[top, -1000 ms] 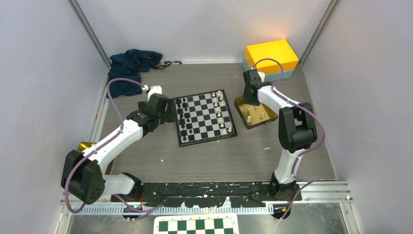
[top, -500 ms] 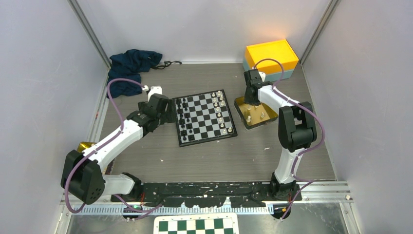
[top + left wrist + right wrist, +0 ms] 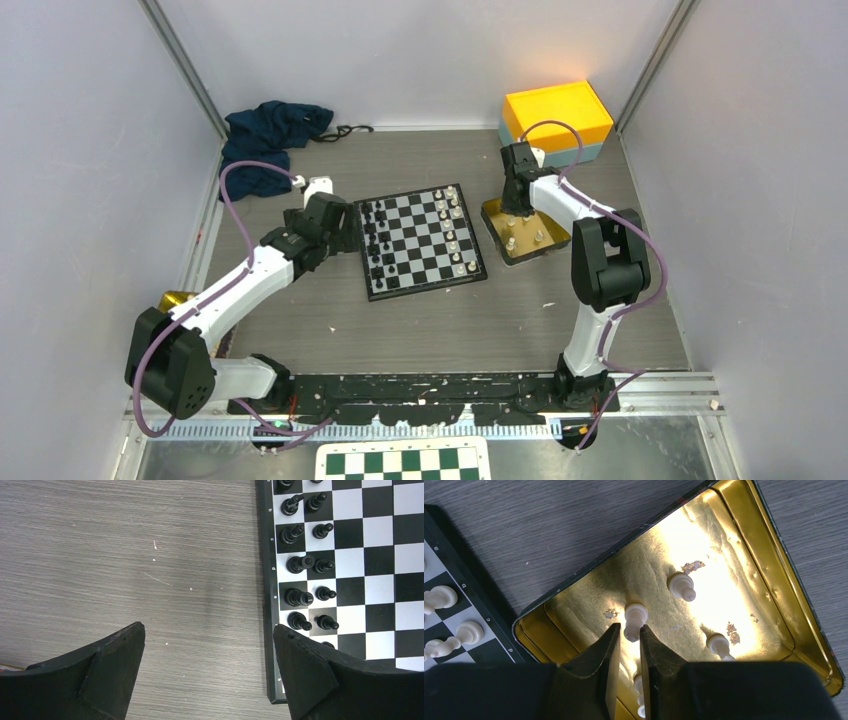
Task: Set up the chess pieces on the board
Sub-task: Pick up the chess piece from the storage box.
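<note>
Shows the right gripper (image 3: 628, 630) lowered into the gold-lined tin (image 3: 734, 540), just off the 3 o'clock side of the board (image 3: 420, 240) in the overhead view. Differs from the moment before chiefly at the jaws: drawn in from a partial opening to a narrow slot, with the wrist barely shifted. Brackets one cream piece (image 3: 635, 616) at the mouth of that slot, one end lying between the fingertips (image 3: 611, 635), the rest reaching beyond them toward 12 o'clock in the wrist view. Leaves contact unsettled: cannot tell a firm pinch from a mere straddle. Reads, as a judgement, as the closing stage of a pick, with the lift and the carry to the white ranks not yet made. Leaves two more cream pieces (image 3: 682, 586) loose in the tin, at 2 and 4 o'clock of the bracketed one, plus another partly hidden under the fingers. Shows white pieces (image 3: 469, 631) already standing along the board's 3 o'clock edge, and black pieces (image 3: 300, 562) filling two files at its 9 o'clock edge. Finds the left gripper (image 3: 207, 629) spread wide over bare table (image 3: 125, 555) just off that 9 o'clock edge, holding nothing, placed as before. Suggests a black side close to complete and a white side lacking at least the pieces in the tin.
</note>
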`<move>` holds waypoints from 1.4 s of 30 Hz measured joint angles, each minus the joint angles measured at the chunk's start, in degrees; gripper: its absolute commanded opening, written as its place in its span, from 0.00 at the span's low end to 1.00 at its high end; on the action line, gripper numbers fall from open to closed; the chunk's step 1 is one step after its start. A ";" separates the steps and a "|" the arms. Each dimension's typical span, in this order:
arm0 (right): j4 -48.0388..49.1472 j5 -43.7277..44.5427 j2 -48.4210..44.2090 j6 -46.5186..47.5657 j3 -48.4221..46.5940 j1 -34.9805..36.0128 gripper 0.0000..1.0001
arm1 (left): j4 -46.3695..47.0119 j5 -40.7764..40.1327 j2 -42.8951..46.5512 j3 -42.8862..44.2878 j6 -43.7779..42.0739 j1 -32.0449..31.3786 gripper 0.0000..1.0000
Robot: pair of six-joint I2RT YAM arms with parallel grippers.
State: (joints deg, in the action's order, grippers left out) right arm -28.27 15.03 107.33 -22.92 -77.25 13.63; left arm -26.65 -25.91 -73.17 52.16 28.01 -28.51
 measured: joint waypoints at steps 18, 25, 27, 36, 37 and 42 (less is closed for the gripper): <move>0.04 -0.13 0.00 -0.59 0.00 0.00 0.10 | -0.07 0.00 0.20 -0.68 0.00 -0.04 1.00; 0.44 -0.11 -0.02 -0.85 0.22 -0.02 0.05 | -0.04 0.00 0.33 -0.68 0.02 -0.11 1.00; 0.44 -0.11 -0.04 -0.87 0.22 -0.02 0.04 | -0.07 0.00 0.33 -0.68 0.02 -0.20 1.00; -1.01 -0.15 -0.98 -0.87 0.22 -0.13 0.02 | -0.04 0.02 0.42 -0.68 0.02 -0.35 1.00; -1.11 -0.15 -1.18 -0.87 0.17 -0.13 0.02 | -0.04 0.00 0.50 -0.68 0.02 -0.37 1.00; -2.36 -0.15 -3.17 -0.87 -0.02 -0.15 0.02 | -0.04 0.02 0.92 -0.68 0.02 -0.42 1.00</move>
State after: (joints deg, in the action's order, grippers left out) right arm -30.63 14.87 104.16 -23.79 -77.28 13.47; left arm -26.70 -25.89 -72.25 51.48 28.03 -28.93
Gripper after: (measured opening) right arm 0.182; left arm 0.996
